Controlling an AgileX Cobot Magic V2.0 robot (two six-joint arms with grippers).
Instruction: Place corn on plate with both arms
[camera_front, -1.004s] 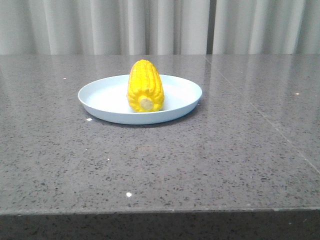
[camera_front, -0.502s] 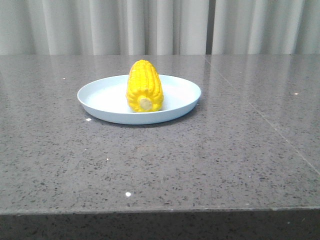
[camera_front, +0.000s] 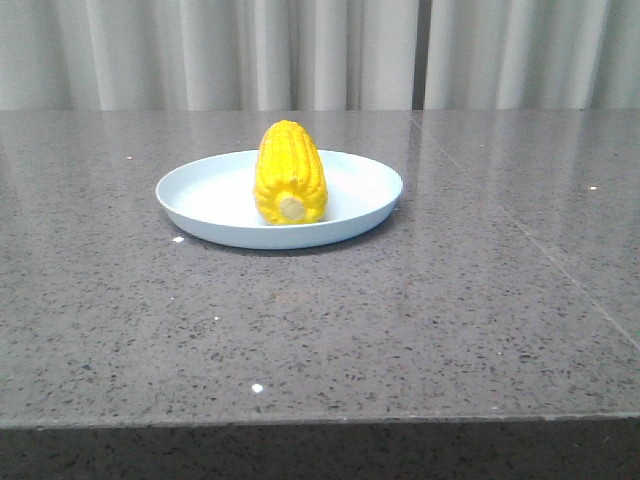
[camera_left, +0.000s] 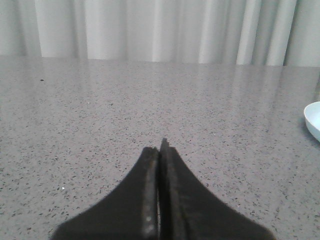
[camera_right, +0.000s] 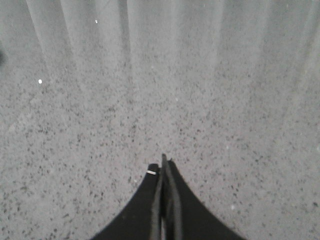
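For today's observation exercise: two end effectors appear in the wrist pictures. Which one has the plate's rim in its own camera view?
The left end effector: a pale-blue plate edge shows in its view. The right end effector sees only speckled table.

The front camera sits low, near the table's near edge, and looks level across the grey speckled table (camera_front: 420, 330) toward a pale curtain (camera_front: 320, 50); the plate (camera_front: 200, 195) with the corn (camera_front: 290, 165) lies in the middle of its view, a moderate way off. The left wrist camera rides just behind the left gripper (camera_left: 161, 150), low over the table and facing along it to the same curtain; it catches only the plate's rim (camera_left: 313, 120) at its edge, the one thing shared with the front view besides table and curtain. The right wrist camera, behind the right gripper (camera_right: 164, 162), tilts down at bare tabletop close by.
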